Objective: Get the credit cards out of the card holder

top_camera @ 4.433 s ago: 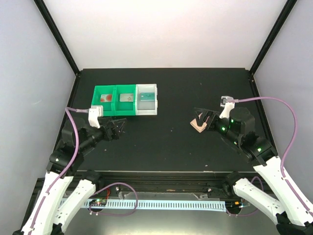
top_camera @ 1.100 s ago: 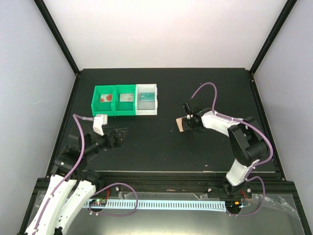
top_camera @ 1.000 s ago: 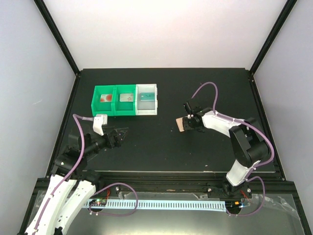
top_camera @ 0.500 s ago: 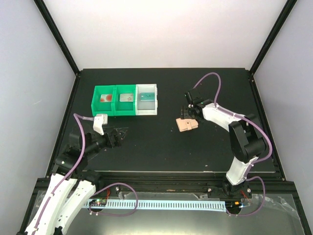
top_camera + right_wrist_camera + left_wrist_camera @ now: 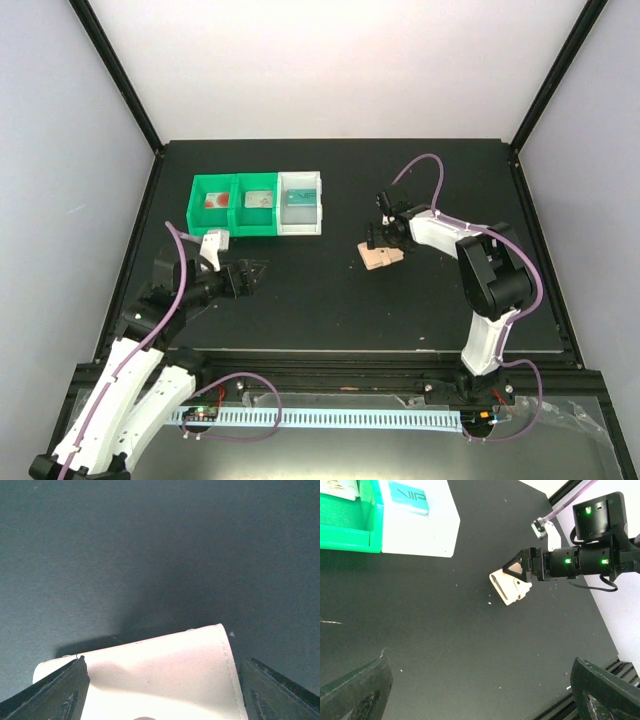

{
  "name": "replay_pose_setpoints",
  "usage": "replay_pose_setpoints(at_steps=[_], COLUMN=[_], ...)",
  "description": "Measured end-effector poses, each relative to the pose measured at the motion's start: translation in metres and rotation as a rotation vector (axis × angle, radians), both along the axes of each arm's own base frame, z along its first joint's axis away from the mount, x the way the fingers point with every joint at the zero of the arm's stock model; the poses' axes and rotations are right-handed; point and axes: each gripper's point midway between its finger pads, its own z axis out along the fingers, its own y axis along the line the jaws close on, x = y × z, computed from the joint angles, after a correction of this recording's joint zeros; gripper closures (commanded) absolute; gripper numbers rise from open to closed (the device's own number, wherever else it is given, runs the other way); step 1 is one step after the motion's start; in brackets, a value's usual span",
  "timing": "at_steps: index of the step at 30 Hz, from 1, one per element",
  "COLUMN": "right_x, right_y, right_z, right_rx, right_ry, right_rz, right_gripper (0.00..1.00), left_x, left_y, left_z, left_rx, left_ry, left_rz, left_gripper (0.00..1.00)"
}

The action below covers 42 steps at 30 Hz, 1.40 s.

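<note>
The card holder is a tan wallet lying folded on the black table right of centre. My right gripper is open at its far edge; in the right wrist view the card holder lies between my fingers. The left wrist view shows the card holder under the right gripper. A red-pink card, a grey card and a teal card lie in the bins. My left gripper is open and empty, high over bare table.
Two green bins and a white bin stand in a row at the back left. The white bin with the teal card shows at the top of the left wrist view. The table's front rail runs along the near edge.
The right gripper came down at the wallet's far edge. The left arm shifted a little to the right.
</note>
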Motion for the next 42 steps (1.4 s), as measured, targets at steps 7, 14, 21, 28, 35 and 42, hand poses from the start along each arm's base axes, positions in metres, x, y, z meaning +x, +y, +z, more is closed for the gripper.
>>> replay_pose_setpoints(at_steps=[7,14,21,28,35,42], right_x=[-0.008,-0.03,-0.061,-0.095,-0.123,-0.126], right_y=[0.03,0.072,0.115,0.154,0.183,0.168], right_z=[0.002,0.005,0.005,0.007,0.014,0.037], right_rx=[0.08,0.123,0.141,0.171,0.235,0.277], right_ry=[0.009,0.018,0.021,0.03,0.039,0.056], right_rz=[0.143,0.287,0.425,0.546,0.605,0.413], right_gripper=[0.2,0.28,0.31,0.35,0.38,0.45], left_x=[0.003,0.003,0.003,0.006,0.003,0.005], left_y=[-0.004,-0.005,-0.004,-0.003,-0.012,-0.026], left_z=[-0.002,-0.002,-0.005,-0.022,-0.056,-0.096], left_rx=[-0.008,-0.008,-0.003,0.001,-0.012,-0.034], left_ry=[0.013,0.016,0.026,0.1,0.232,0.375], left_rz=[-0.016,-0.018,-0.014,0.008,-0.022,-0.073], left_gripper=[0.01,0.01,0.02,0.08,0.17,0.45])
